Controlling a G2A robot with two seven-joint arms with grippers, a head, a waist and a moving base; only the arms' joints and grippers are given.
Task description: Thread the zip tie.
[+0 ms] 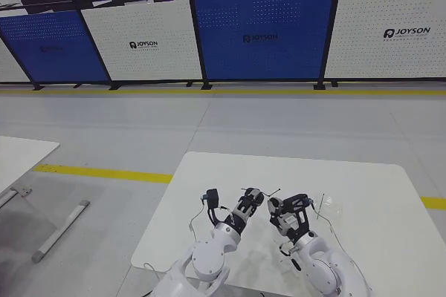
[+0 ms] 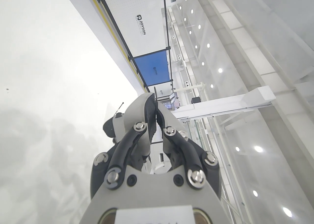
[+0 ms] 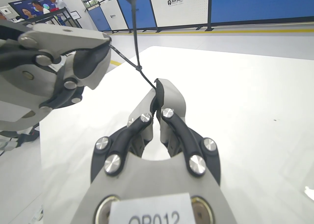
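The zip tie [image 3: 138,67] is clamped by the closed left fingers [image 3: 93,67] and right fingers [image 3: 174,97]; threading appears done, tightening remains.

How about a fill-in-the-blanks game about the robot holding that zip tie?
1. The zip tie is the colour ____.
2. The left tool and the right tool are both ____ (open or shut) on it.
3. The zip tie is held up above a ____ table.
Missing words: black; shut; white.
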